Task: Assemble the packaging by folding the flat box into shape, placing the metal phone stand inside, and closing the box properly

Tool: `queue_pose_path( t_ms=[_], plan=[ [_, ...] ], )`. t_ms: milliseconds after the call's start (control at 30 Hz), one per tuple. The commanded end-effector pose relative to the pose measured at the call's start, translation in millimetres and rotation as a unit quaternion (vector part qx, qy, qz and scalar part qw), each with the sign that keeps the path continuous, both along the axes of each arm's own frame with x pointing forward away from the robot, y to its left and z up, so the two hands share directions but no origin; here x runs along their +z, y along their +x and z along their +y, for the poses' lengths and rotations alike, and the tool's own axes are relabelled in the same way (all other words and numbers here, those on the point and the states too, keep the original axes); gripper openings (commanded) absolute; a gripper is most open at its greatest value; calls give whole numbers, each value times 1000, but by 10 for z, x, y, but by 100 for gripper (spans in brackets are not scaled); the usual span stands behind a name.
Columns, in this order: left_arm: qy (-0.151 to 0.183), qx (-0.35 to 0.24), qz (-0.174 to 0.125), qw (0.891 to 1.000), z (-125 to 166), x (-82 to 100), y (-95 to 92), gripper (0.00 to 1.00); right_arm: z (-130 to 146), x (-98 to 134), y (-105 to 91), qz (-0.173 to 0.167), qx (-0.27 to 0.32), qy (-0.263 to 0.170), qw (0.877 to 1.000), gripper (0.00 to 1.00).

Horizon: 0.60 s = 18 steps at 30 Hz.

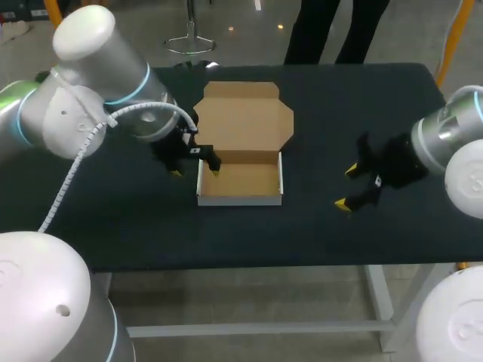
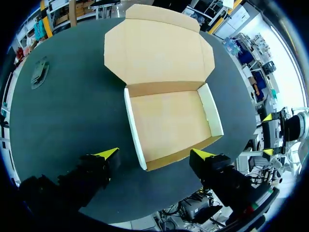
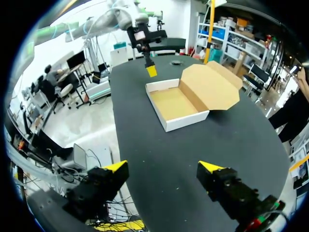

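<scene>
Straddling box [image 1: 240,199] wall, left gripper [image 1: 195,173]

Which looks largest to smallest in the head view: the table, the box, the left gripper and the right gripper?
1. table
2. box
3. left gripper and right gripper: they look about alike, and the left is partly hidden by its arm, so I won't rank them.
</scene>
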<state>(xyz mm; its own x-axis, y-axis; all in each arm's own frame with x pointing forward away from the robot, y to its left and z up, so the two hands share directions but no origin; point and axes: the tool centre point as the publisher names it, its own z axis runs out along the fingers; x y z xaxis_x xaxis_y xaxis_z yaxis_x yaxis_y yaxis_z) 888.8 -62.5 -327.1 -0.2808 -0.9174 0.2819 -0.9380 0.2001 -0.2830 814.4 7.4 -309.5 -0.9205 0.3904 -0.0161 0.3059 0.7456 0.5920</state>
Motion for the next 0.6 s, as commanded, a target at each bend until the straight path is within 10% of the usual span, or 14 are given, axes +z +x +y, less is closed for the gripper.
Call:
queue_pose_path(
  t_ms=[33,600],
  plan=[
    [-60,-17,-30,998,203,182,-257,100,-24,8,-1,1,2,3,1000,100],
    [-61,-106,-80,989,519,544,-920,100,-24,8,-1,1,2,3,1000,100]
  ],
)
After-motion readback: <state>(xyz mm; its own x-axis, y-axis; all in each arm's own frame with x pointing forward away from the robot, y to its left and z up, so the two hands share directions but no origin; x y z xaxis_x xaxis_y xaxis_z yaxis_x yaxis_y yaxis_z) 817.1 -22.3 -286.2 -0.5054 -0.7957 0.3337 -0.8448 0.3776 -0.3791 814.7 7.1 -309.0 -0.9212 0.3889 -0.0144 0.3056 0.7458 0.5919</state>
